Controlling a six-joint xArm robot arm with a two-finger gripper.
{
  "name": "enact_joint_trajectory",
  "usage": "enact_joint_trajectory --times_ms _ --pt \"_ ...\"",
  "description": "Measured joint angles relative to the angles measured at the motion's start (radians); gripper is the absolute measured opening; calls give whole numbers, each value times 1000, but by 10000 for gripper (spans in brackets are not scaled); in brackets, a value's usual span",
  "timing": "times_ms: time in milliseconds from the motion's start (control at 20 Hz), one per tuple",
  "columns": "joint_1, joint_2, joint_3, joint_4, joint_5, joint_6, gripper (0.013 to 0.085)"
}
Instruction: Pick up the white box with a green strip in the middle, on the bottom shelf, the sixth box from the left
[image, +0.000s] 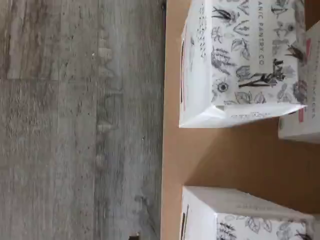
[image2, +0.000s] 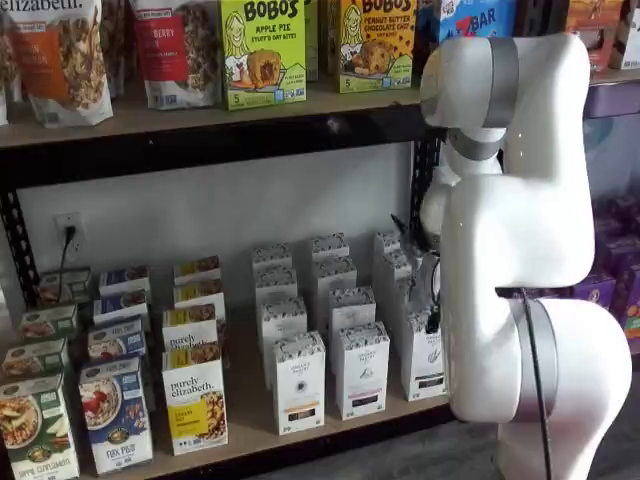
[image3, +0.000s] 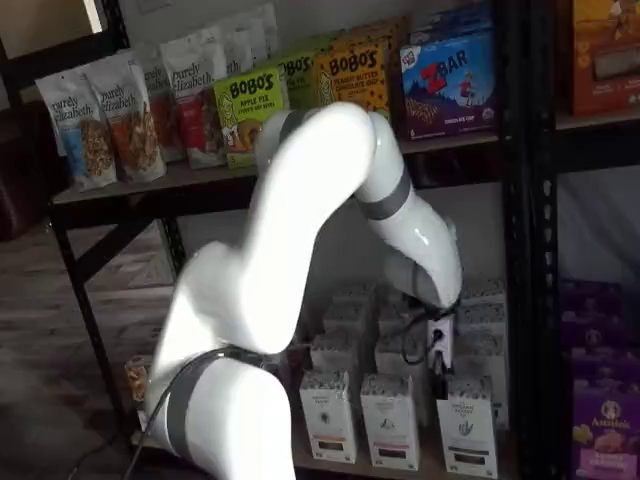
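Note:
The white box (image2: 424, 358) stands at the right end of the front row on the bottom shelf (image2: 250, 432), with a dark speckled band round its top. It also shows in a shelf view (image3: 467, 428). My gripper (image3: 440, 375) hangs just above and slightly left of it, with only dark fingers showing and no gap to be made out. In a shelf view the gripper (image2: 431, 300) is mostly hidden by the arm. The wrist view shows two white cartons with flower-print tops (image: 242, 60) (image: 245, 215) at the board's front edge; I cannot tell which is the task's box.
More white cartons (image2: 298, 382) (image2: 361, 370) stand to the left in rows. Purely Elizabeth boxes (image2: 194, 402) and cereal boxes (image2: 115, 415) stand further left. A black upright (image3: 520, 250) runs right of the target. The upper shelf (image2: 200, 115) bears Bobo's boxes. Grey plank floor (image: 75, 125) lies before the shelf.

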Motion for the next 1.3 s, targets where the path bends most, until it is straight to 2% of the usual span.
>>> enact_joint_trajectory --times_ms 150,400,600,750,950,1300 --pt "-2 25 -53 -31 35 29 850" --pt "-4 66 -135 -58 86 53 850" --pt "-6 96 -189 -115 127 101 850" --pt "-6 114 -208 -166 129 143 850" --pt "-6 137 -229 -204 130 173 850" --pt "-8 171 -259 -227 121 191 850"
